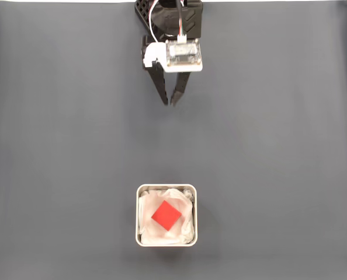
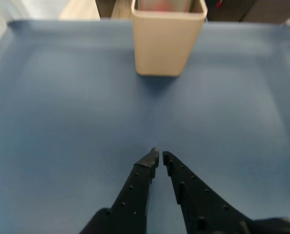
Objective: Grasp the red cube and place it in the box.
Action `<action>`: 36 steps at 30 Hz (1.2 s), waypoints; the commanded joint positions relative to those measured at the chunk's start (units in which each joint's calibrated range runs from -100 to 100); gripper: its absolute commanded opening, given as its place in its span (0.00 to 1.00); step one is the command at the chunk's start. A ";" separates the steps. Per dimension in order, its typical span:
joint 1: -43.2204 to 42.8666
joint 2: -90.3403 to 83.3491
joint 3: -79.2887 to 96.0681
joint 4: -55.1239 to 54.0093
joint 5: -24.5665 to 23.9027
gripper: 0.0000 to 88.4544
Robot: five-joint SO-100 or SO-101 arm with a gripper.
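Observation:
The red cube point(image 1: 166, 214) lies turned like a diamond on the white lining inside the box point(image 1: 139, 216), a square cream plastic one at the lower middle of the fixed view. In the wrist view the box point(image 2: 167, 41) stands at the top centre, with a faint red blur at its opening. My gripper point(image 1: 169, 104) hangs near the top of the fixed view, far from the box, its black fingers nearly touching at the tips and holding nothing. The same gripper point(image 2: 159, 157) enters the wrist view from the bottom edge, shut over bare mat.
A dark grey mat point(image 1: 56, 146) covers the whole table, blue-tinted in the wrist view. The arm's base and white wrist board point(image 1: 182, 55) sit at the top centre. Open mat lies between gripper and box.

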 commanded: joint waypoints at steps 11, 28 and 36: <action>0.97 -2.17 4.61 19.09 -1.32 0.00; -0.10 -2.26 4.70 18.85 -3.71 0.00; -0.10 -2.26 4.70 19.18 -2.10 0.00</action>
